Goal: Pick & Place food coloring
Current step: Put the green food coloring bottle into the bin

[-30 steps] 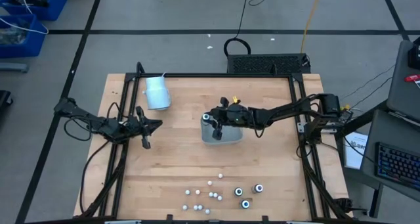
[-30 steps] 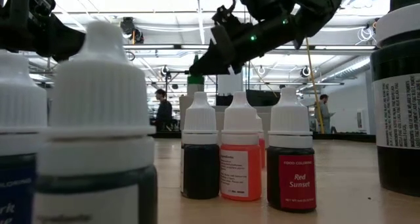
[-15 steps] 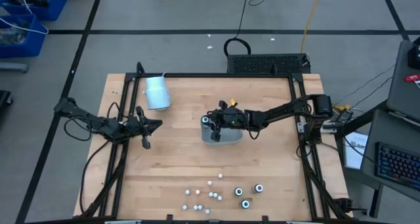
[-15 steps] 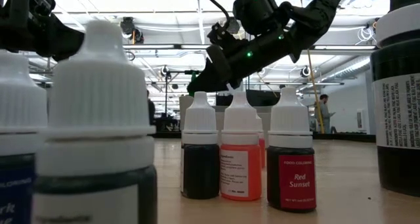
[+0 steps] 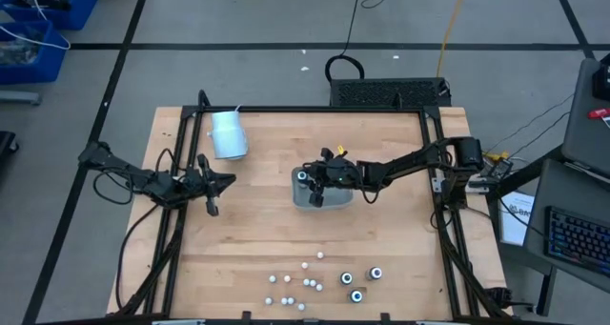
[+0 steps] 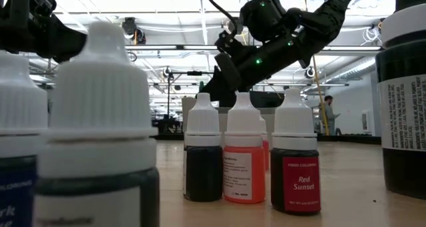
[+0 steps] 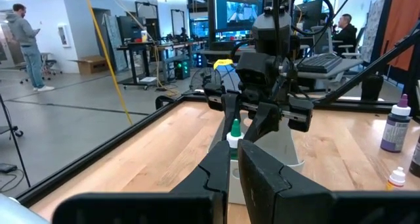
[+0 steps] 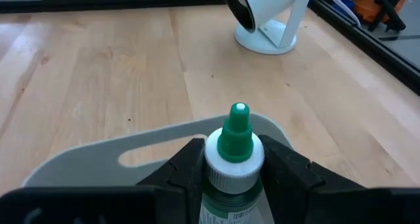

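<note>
High view. We see the right gripper at frame centre, over the left part of the grey tray on the wooden table. A white-ringed bottle top shows at its tip, near the tray's upper left corner. The left gripper rests at centre left over bare table; its fingers look nearly together. A pale lamp stands at upper left of the table. The rest of the food coloring bottles stand in a loose cluster along the bottom centre, small white caps to the left, three darker round ones to the right.

Low view. Three dropper bottles stand mid-frame: a dark one, an orange one, and a red one labelled "Red Sunset". Larger blurred bottles fill the left and right edges. The right arm hangs at upper centre behind them.

Left wrist view. The left fingers sit close together at bottom centre, holding nothing. Beyond them the right gripper holds a green-tipped bottle over the tray. A purple bottle stands at right. People show in the room behind.

Right wrist view. We see the right fingers clamped on both sides of a green-capped bottle, white collar just above them, with the tray below and the lamp at top.
</note>
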